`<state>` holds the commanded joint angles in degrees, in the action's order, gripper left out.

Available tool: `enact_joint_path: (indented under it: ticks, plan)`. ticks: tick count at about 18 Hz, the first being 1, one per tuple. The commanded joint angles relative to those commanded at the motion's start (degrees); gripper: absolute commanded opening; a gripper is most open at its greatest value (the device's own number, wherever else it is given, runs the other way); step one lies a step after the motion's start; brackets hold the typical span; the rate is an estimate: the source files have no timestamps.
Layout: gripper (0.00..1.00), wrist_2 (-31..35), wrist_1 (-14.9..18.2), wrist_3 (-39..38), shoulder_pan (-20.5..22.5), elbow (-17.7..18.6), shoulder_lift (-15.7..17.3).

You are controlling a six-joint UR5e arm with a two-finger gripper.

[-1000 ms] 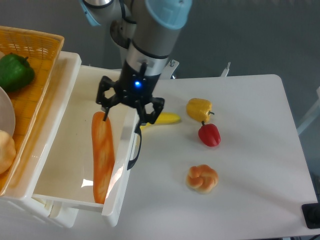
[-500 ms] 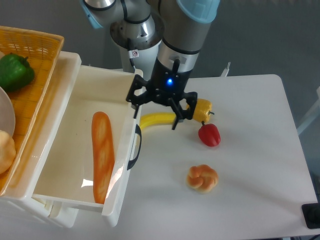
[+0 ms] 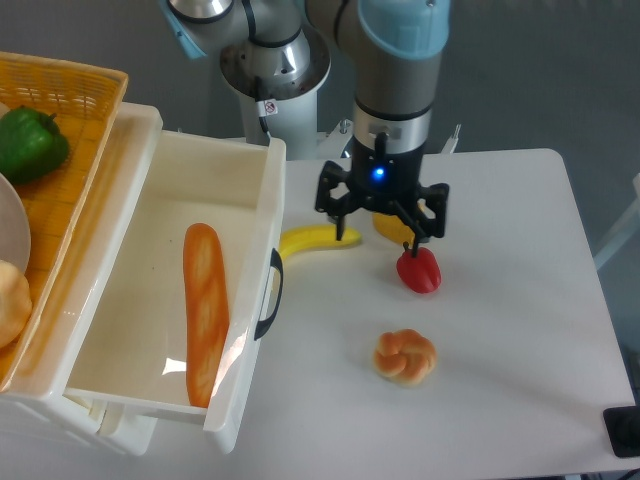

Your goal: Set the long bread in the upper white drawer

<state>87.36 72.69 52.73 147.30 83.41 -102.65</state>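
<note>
Lying lengthwise inside the deep glossy white plastic drawer (image 3: pixel 140 200): long orange-brown baguette-shaped bread (image 3: pixel 205 310); placement judged done; two-finger gripper (image 3: pixel 383 208), fingers apart and empty, hangs right of drawer above yellow banana (image 3: pixel 305 240) and red pepper (image 3: pixel 419 270); only retreat left.

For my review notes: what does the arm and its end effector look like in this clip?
The arm is built of smooth grey cylindrical segments with light blue caps at the joints. A small white sticker with a red mark sits on the rear grey joint. The end effector is black, with thin dark prongs splayed outward, and a blue light glows at its centre. A black cable shows by the arm's base.
</note>
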Motion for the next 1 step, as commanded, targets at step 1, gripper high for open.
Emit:
enact_joint_path:
  ticks: [1]
  plan:
    - [1.00,0.09,0.00,0.09,0.09,0.00,-0.44]
